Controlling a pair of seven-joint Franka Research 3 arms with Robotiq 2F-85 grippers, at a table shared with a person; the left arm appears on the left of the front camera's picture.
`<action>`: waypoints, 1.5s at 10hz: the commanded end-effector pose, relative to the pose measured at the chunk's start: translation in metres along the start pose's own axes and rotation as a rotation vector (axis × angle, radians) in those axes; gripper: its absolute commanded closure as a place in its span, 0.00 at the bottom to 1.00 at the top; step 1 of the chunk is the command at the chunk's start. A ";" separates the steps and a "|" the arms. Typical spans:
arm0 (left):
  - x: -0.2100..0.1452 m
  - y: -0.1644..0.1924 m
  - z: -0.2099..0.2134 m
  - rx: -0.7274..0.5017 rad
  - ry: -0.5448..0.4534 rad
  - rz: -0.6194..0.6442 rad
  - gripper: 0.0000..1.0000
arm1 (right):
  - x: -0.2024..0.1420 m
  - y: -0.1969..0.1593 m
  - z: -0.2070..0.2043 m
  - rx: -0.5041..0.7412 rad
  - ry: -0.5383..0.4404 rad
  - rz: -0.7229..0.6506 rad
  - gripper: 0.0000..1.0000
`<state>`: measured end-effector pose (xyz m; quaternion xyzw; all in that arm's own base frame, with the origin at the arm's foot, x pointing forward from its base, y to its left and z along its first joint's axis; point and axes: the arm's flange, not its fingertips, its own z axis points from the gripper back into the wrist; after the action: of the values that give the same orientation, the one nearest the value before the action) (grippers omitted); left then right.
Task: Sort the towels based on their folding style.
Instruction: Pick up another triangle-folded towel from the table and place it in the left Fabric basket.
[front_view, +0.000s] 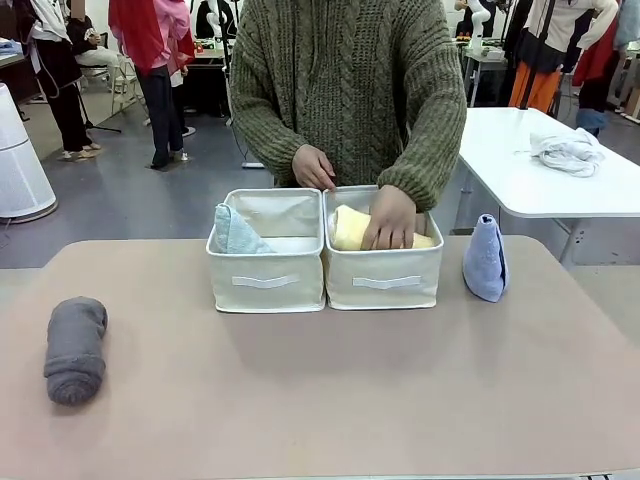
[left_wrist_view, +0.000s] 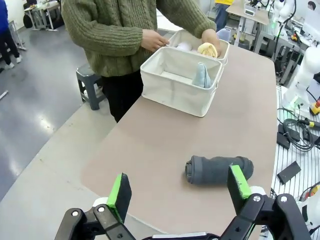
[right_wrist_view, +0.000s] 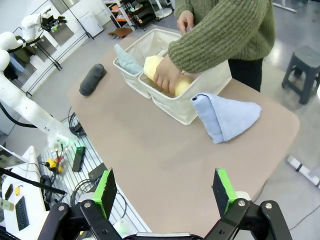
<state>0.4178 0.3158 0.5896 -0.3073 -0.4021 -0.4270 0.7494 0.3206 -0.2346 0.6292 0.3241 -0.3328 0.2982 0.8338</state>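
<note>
Left bin (front_view: 265, 282) has a pale blue cone towel (front_view: 236, 232), right bin (front_view: 385, 283) a yellow roll (front_view: 350, 228) under the person's hand (front_view: 390, 218). Fuzzy dark grey roll (front_view: 75, 350) lies near left on the table (front_view: 330, 400), and a blue cone (front_view: 486, 258) stands just right of the bins. Left gripper (left_wrist_view: 179, 186) and right gripper (right_wrist_view: 165, 186) both gape, empty.

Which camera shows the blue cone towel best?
Right wrist view: the blue cone towel is near, large, unblocked. Front view shows it smaller beside a bin; left wrist view, a sliver behind it.
</note>
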 end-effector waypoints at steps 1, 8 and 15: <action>-0.002 0.000 0.002 0.003 0.000 -0.002 0.00 | 0.000 -0.001 -0.001 0.012 -0.014 0.017 0.00; -0.002 0.000 0.002 0.003 0.000 -0.002 0.00 | 0.000 -0.001 -0.001 0.012 -0.014 0.017 0.00; -0.002 0.000 0.002 0.003 0.000 -0.002 0.00 | 0.122 0.013 -0.135 -0.481 0.348 -0.156 0.00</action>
<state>0.4182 0.3176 0.5883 -0.3074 -0.4014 -0.4254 0.7506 0.4226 -0.1062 0.6545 0.1225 -0.2573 0.2207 0.9328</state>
